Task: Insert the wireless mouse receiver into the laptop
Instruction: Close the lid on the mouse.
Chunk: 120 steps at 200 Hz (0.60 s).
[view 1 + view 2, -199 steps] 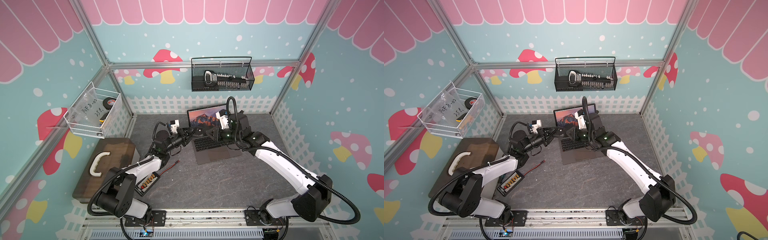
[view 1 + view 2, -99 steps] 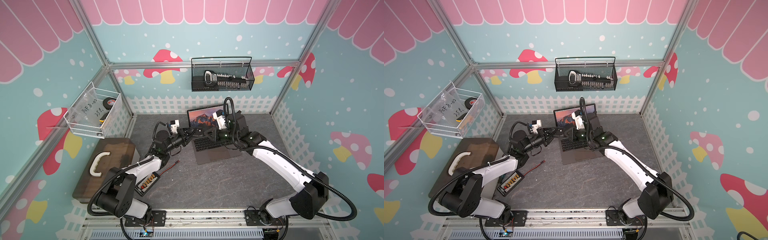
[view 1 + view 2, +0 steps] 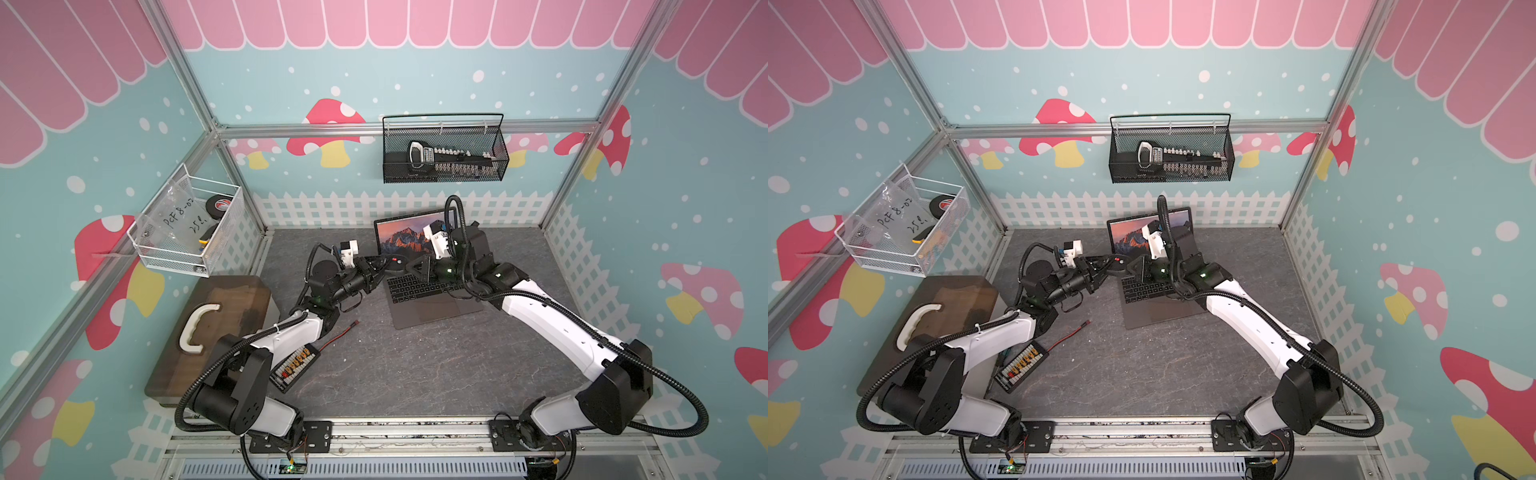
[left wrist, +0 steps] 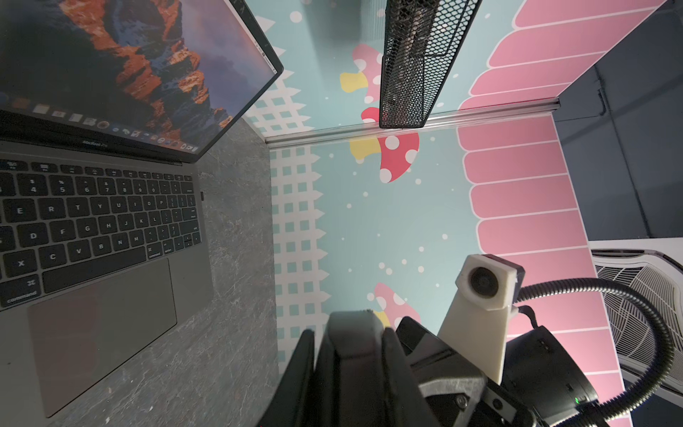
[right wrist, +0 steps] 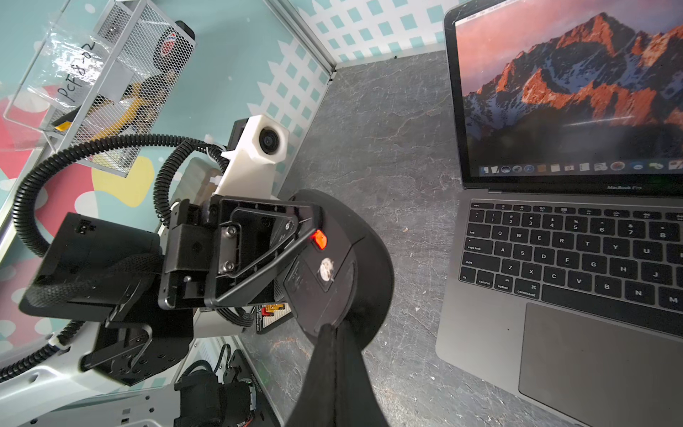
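Right gripper clenched tight, tips at the mouse rim, plain in the right wrist view only; left gripper grasps the mouse. In a top view, the laptop lies at three o'clock of it.

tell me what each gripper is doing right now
Left gripper: closed on the black mouse.
Right gripper: shut, tips against the mouse's underside; whether anything is pinched cannot be told.
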Motion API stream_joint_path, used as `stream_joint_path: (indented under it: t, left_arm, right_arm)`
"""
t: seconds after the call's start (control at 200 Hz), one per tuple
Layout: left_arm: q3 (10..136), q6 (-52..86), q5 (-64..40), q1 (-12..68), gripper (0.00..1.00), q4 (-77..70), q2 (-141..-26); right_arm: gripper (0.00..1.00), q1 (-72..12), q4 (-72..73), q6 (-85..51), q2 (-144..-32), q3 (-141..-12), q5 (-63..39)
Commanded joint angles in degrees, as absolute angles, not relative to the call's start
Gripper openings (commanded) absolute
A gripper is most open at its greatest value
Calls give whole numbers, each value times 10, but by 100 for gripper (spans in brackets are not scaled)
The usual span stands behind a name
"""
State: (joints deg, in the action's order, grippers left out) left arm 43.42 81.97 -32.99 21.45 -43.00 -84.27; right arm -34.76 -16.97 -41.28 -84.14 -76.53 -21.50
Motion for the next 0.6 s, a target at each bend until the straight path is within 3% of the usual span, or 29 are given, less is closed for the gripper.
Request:
stream_joint_path:
  t: [0.0, 0.33, 0.595]
  left_arm:
    - [443, 805, -336, 219, 0, -446, -826]
    - [442, 798, -334, 217, 0, -434, -824]
    - [445, 802, -334, 218, 0, -438, -830]
  right_arm:
    - [0, -354, -167, -420, -847, -777, -208]
    - [0, -349, -189, -409, -801, -758, -133]
    - [0, -358, -178, -418, -846, -767, -198]
